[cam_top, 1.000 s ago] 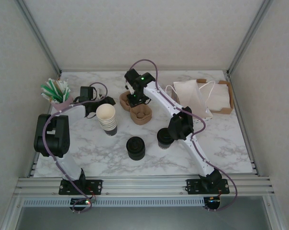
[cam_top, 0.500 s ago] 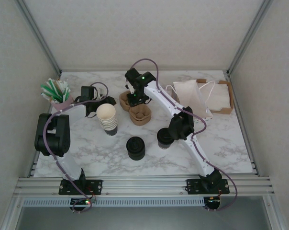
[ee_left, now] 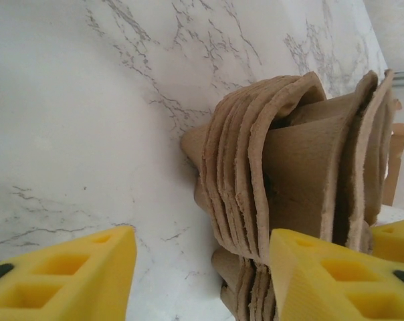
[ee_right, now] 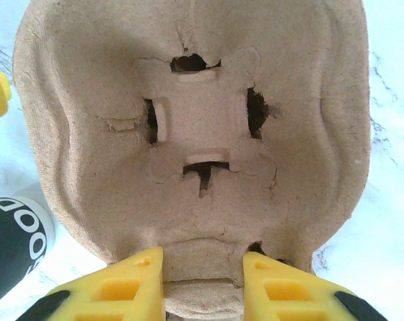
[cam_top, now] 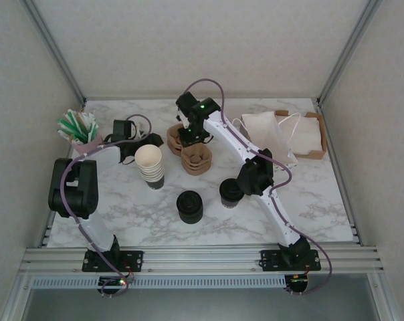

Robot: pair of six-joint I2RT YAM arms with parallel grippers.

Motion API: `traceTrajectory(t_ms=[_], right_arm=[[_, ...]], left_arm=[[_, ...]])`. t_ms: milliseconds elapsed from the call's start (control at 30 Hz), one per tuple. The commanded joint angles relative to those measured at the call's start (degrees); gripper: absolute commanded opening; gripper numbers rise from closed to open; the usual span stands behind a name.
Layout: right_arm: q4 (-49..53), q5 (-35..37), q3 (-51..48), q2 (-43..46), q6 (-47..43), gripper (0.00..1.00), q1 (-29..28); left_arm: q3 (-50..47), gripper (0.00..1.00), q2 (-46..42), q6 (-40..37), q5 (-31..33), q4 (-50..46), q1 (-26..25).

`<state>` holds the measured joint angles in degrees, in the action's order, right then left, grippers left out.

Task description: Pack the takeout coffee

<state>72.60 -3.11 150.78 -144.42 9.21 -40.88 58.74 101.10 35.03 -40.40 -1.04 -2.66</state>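
Note:
The takeout coffee (cam_top: 230,192), a small dark cup with a black lid, stands mid-table beside the right arm's forearm, apart from both grippers. Behind it lies a stack of brown pulp cup carriers (cam_top: 196,158). My right gripper (cam_top: 188,136) is over that stack. In the right wrist view it (ee_right: 203,259) is shut on the near edge of the top carrier (ee_right: 195,127). My left gripper (cam_top: 136,148) sits just left of the stack. It (ee_left: 202,249) is open, and the stacked carrier edges (ee_left: 255,180) lie against its right finger.
A stack of lidless cream cups (cam_top: 149,166) stands by the left gripper, a stack of black lids (cam_top: 189,206) in front. A pink cup of green straws (cam_top: 78,130) is at far left. White paper bags (cam_top: 269,137) and a cardboard box (cam_top: 312,137) are at back right.
The left gripper's jaws have widened beside the carrier stack. The right gripper has risen slightly.

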Motion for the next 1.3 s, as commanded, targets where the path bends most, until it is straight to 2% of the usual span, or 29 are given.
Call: traceTrajectory(t_ms=[0,167,433,1267], right_arm=[[-0.4,-1.0,-1.0,1.9,0.8,0.28,0.5],[-0.7,-1.9,-1.0,0.8,1.1,0.28,0.6],[-1.2,-3.5,-0.9,0.7,1.5,0.28,0.8],[-1.1,-5.5,-1.0,1.1,1.6,0.27,1.0]], left_arm=[[1.8,0.59,-1.0,0.1,-1.9,1.6,-0.7],[2.1,0.63,0.3,0.2,-4.1,3.3,-0.8],[2.1,0.62,2.3,1.1,-7.4,5.7,-0.7],[1.5,0.65,5.4,2.2,-8.6,8.3,-1.0]])
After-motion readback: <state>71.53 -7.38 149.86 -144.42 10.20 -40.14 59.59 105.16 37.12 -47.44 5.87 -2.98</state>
